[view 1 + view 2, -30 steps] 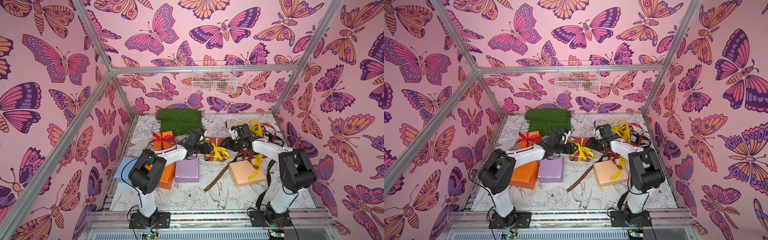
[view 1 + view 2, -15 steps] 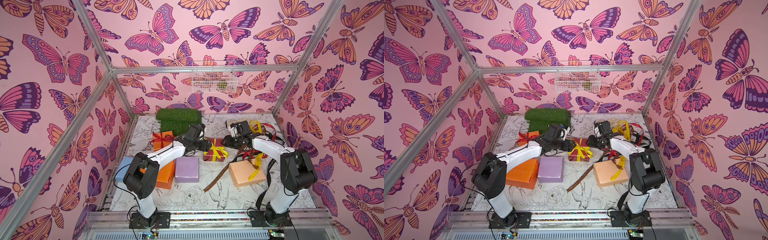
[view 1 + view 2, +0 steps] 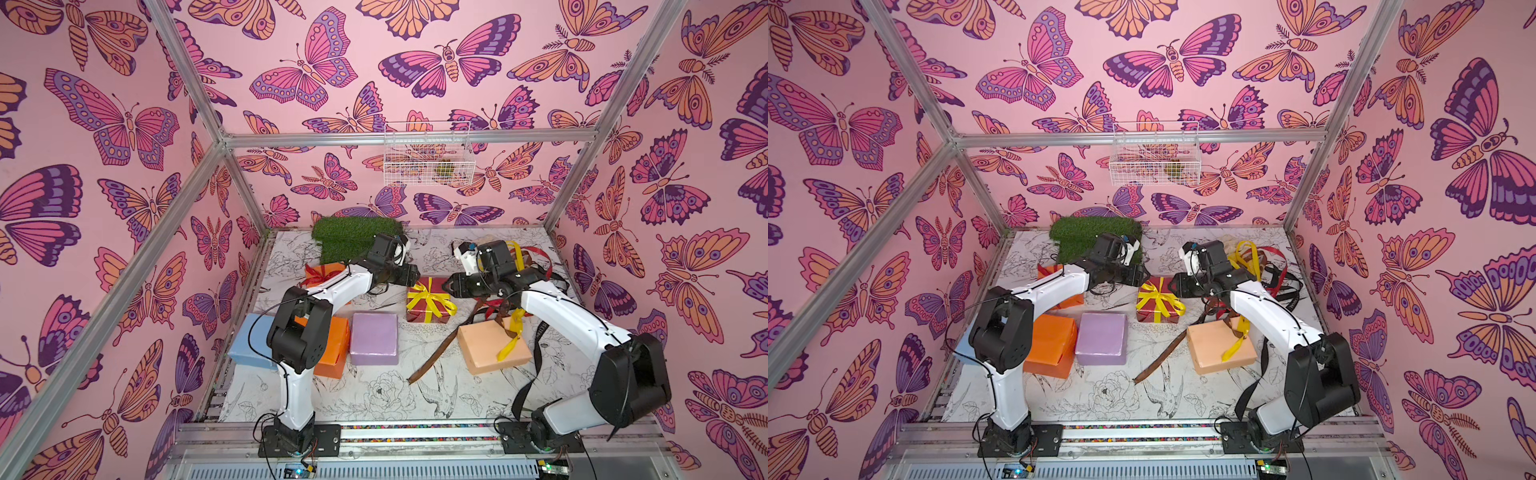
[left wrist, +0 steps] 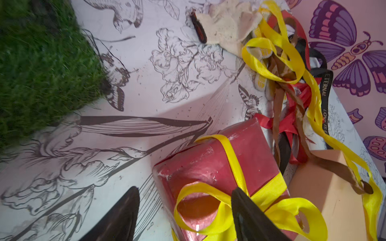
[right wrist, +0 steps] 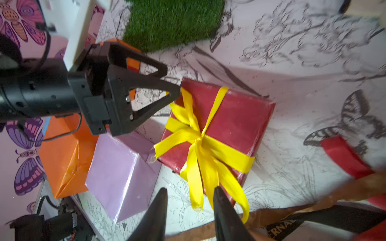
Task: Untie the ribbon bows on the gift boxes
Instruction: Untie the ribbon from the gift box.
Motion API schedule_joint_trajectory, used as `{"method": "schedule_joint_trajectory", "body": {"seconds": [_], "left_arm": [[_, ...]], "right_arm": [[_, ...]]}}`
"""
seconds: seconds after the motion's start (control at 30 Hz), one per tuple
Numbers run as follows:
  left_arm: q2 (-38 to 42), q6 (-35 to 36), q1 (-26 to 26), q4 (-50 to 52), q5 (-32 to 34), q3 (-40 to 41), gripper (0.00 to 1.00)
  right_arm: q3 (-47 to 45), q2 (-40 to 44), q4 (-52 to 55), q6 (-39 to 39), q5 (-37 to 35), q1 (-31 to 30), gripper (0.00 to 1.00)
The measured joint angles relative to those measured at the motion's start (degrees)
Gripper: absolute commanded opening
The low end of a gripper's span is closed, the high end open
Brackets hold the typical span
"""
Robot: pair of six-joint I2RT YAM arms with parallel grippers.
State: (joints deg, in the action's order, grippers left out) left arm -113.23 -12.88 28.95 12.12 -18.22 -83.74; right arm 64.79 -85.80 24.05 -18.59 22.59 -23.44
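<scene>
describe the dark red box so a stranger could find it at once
Start at the green turf mat at the far edge of the table; in front of it, mid-table, sits the dark red box. It alone carries a tied yellow bow; the lilac box and peach box have no bow.

We saw a tbl sheet, white w/ black line drawings of flowers & birds. At the back lay a green turf mat. A dark red box sat near the middle and a lilac box nearer the front. An orange box was just beside the lilac one, w/ a pale blue box by the left wall. A 2nd orange box sat near the mat, and a peach box on the right. A brown ribbon lay loose btwn the lilac & peach boxes. A ribbon heap & a pale glove sat at the back right.
</scene>
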Motion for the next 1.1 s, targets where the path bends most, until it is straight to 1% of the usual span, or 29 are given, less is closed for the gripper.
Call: {"method": "schedule_joint_trajectory", "body": {"seconds": [0.2, 0.43, 0.63, 1.1], "left_arm": [[-0.6, 0.5, 0.4, -0.1, -1.9, 0.1, 0.71], [-0.8, 0.5, 0.4, -0.4, -2.1, 0.9, 0.71], [-1.9, 0.4, 0.4, -0.5, -2.2, 1.1, 0.71], [-2.8, 0.4, 0.4, -0.5, -2.8, 1.2, 0.7]], "right_arm": [[-5.0, -0.3, -0.2, -0.1, 4.5, -1.1, 0.39], [-5.5, -3.8, -1.6, -0.2, 6.9, -1.1, 0.39], [-5.2, -7.7, -3.3, -0.2, 7.7, -1.1, 0.4], [-4.1, -8.9, -5.2, 1.1, 7.4, -1.4, 0.4]]}}
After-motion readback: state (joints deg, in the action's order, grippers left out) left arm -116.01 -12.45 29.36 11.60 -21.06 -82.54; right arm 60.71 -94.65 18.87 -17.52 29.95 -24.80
